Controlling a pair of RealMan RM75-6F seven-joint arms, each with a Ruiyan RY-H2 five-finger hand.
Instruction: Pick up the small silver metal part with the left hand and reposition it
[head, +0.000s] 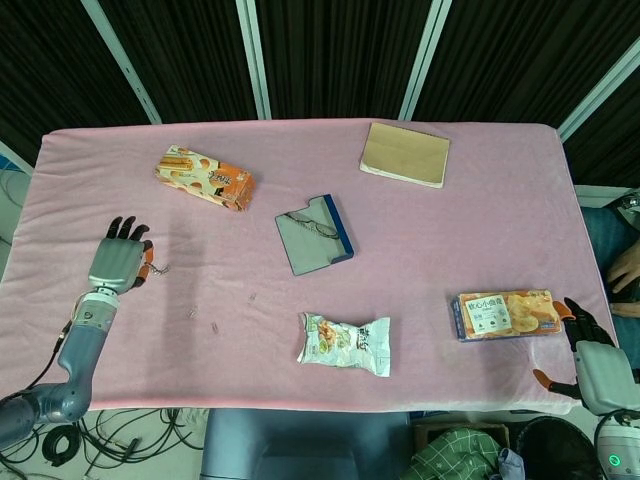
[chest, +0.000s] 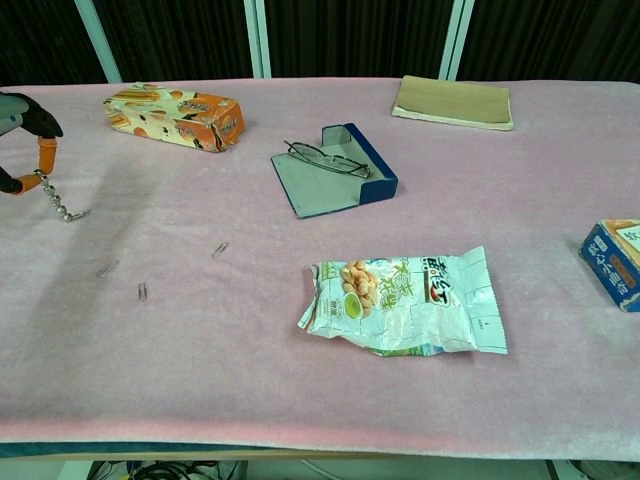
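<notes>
Both views show fingers (chest: 40, 160) pinching chain (chest: 62, 203) (silver).

Print shows on the snack bag (chest: 405, 301) and boxes — some of it legible.

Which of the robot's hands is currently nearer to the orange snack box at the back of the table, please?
Left. The left hand sits just in front of and left of the orange snack box, pinching a silver chain. The right hand is at the opposite front corner.
</notes>
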